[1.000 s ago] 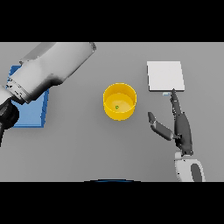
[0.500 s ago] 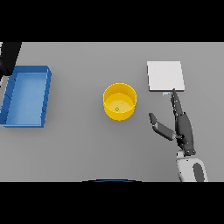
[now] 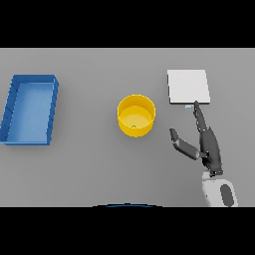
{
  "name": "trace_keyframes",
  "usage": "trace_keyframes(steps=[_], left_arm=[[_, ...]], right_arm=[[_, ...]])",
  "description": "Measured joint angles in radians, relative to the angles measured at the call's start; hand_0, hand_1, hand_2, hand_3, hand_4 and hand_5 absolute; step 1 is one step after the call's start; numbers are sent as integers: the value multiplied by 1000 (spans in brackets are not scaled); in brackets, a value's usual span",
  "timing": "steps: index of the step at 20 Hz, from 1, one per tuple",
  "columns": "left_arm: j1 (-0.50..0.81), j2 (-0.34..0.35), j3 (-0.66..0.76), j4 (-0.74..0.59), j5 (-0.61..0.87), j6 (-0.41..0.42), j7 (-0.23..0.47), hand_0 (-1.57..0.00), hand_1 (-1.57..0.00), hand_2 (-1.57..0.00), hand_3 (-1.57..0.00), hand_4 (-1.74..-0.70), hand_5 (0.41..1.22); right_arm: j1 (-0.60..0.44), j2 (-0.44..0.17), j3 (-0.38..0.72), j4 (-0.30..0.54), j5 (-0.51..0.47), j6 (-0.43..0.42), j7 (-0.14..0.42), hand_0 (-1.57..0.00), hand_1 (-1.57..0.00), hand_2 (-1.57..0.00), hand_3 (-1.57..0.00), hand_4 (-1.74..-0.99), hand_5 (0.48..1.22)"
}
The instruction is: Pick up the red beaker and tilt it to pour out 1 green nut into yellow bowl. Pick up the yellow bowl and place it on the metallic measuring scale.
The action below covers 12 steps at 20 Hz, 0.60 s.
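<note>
- The yellow bowl [image 3: 136, 115] sat upright on the grey table [image 3: 89, 164], roughly mid-scene, so I'll use it as the reference for everything else.
- Inside the bowl, a tiny green nut [image 3: 133, 126] lay on the bottom, close to the wall nearest the robot.
- Nothing was touching the bowl; it stood on its own with bare table all around it.
- Off to the bowl's right and a bit farther back was the metallic measuring scale [image 3: 188, 86], a flat pale square plate. It was near the bowl but clearly apart from it.
- There was a small light tab on the scale's near edge, too small to make out properly.
- The right hand [image 3: 209, 149] was to the right of the bowl and nearer the robot, resting low over the table. Its fingers [image 3: 200, 118] were stretched out straight, pointing toward the scale, with the tips just about at its near edge. The thumb stuck out sideways toward the bowl. It was gripping nothing.
- The hand was near the bowl, not touching it.
- Well to the bowl's left sat a blue tray [image 3: 12, 108], a rectangular bin with low walls.
</note>
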Motion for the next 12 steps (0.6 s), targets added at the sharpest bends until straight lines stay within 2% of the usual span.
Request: trace_keyframes(steps=[2, 3, 4, 7, 9, 10, 12], left_arm=[[126, 21, -6, -131, 47, 68, 87, -1571, -1571, -1571, -1450, -1741, 1221], [176, 33, -12, -196, 62, 100, 118, -1571, -1571, -1571, -1450, -1741, 1221], [232, 47, -16, -256, 80, 126, 136, -1571, -1571, -1571, -1452, -1741, 1221], [376, 70, -40, -414, 121, 208, 204, -1571, -1571, -1571, -1450, -1741, 1221], [424, 80, -41, -455, 144, 248, 246, -1571, -1571, -1571, -1493, -1741, 1221], [453, 81, -46, -473, 153, 266, 236, -1571, -1571, -1571, -1509, -1741, 1221], [475, 90, -57, -493, 163, 284, 253, -1571, -1571, -1571, -1531, -1741, 1166]], right_arm=[[5, -19, -9, 1, -6, 10, -10, 1, 1, 1, 1, -1206, 653], [9, -14, 2, -2, 4, 11, -1, 1, 1, 1, 1, -1206, 657], [33, -7, 11, -8, 11, 8, -19, 1, 1, 1, 1, -1210, 660], [-5, -2, 6, 1, 7, 3, 20, 1, 1, 1, 1, -1218, 664], [-2, -11, 2, 12, 7, 6, 5, 1, 1, 1, 1, -1216, 664], [3, -12, 2, 10, 7, 7, -6, 1, 1, 1, 1, -1217, 666], [1, -15, 2, 9, 5, 10, -8, 1, 1, 1, 1, -1214, 666]])
